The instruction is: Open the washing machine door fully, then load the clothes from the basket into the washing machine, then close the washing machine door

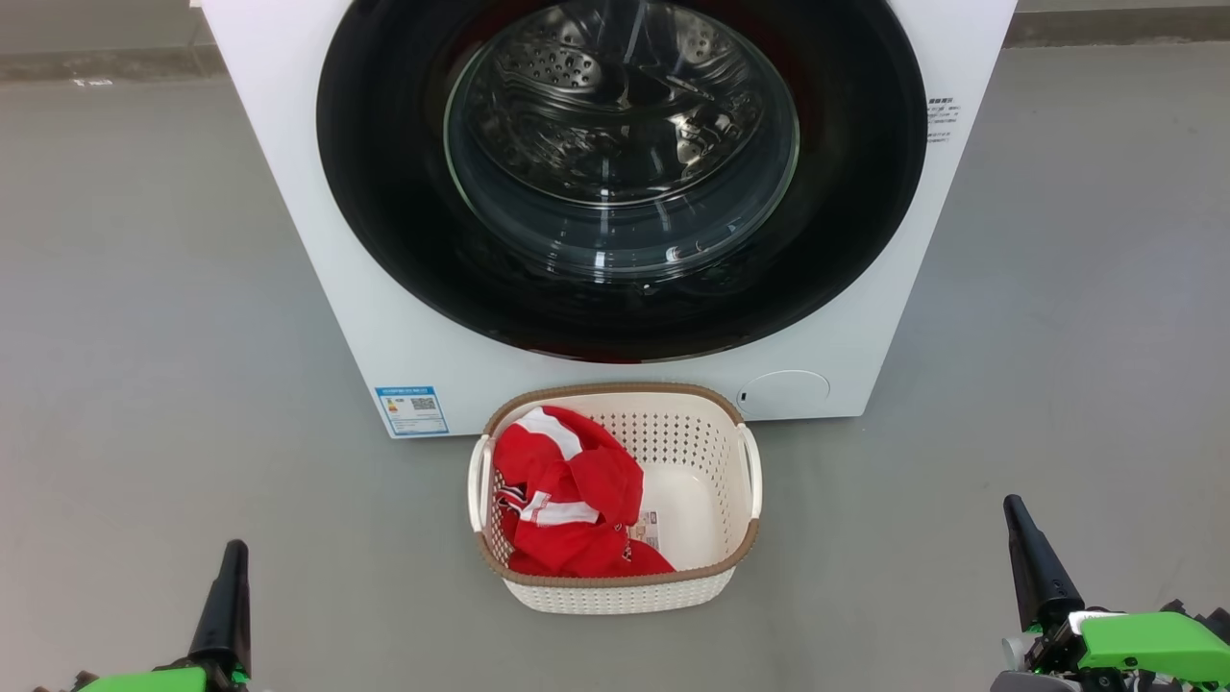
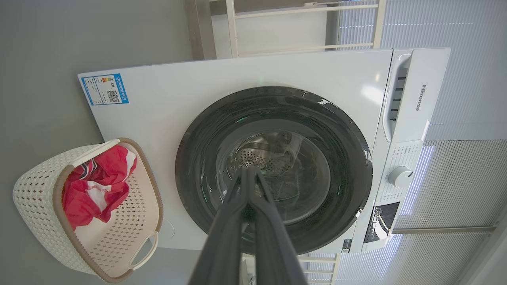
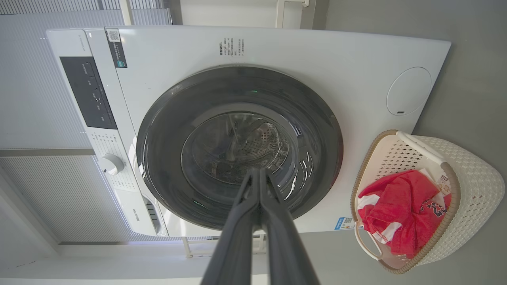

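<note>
Door (image 1: 620, 163): closed flush on washing machine (image 1: 317, 240). Stiff, glossy, likely slick (no handle spotted), so hook at rim edge. Left tool (image 1: 234, 550), right tool (image 1: 1011, 505): pinched shut, empty, well apart. Soft, light clothes (image 1: 567, 505) waiting in basket (image 1: 692, 452).

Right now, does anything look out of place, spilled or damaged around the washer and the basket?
Nothing stands out. The washing machine door is shut and looks whole, the basket stands upright before it, and the clothes lie bunched inside, none on the floor.
</note>
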Controlling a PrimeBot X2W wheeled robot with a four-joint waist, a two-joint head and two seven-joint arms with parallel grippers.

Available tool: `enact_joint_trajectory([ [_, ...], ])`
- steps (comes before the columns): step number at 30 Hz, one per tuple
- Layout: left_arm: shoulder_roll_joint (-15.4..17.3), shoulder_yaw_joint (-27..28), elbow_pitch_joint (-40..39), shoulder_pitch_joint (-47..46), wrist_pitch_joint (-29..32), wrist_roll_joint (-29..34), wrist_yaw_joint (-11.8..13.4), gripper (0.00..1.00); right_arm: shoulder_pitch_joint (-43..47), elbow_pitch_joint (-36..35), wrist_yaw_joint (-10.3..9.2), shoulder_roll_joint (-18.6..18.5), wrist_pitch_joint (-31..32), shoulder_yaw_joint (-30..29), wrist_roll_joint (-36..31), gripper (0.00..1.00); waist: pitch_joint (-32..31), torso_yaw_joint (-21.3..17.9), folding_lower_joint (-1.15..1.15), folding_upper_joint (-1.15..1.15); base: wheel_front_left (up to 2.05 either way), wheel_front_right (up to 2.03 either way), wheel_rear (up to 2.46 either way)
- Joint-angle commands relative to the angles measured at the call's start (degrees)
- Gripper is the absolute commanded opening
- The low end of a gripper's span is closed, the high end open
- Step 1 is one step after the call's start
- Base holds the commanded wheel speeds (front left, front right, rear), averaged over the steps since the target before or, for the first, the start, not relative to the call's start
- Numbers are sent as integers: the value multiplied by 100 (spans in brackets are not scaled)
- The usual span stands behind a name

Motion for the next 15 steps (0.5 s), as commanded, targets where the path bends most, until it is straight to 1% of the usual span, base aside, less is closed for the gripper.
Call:
enact_joint_trajectory([
  [1,92,180,-112,-224,17,19,-24,0,-235,-142,-5,-47,42,139,-17,0,0,0,0,0,0,0,0],
  [15,92,180,-112,-224,17,19,-24,0,-235,-142,-5,-47,42,139,-17,0,0,0,0,0,0,0,0],
])
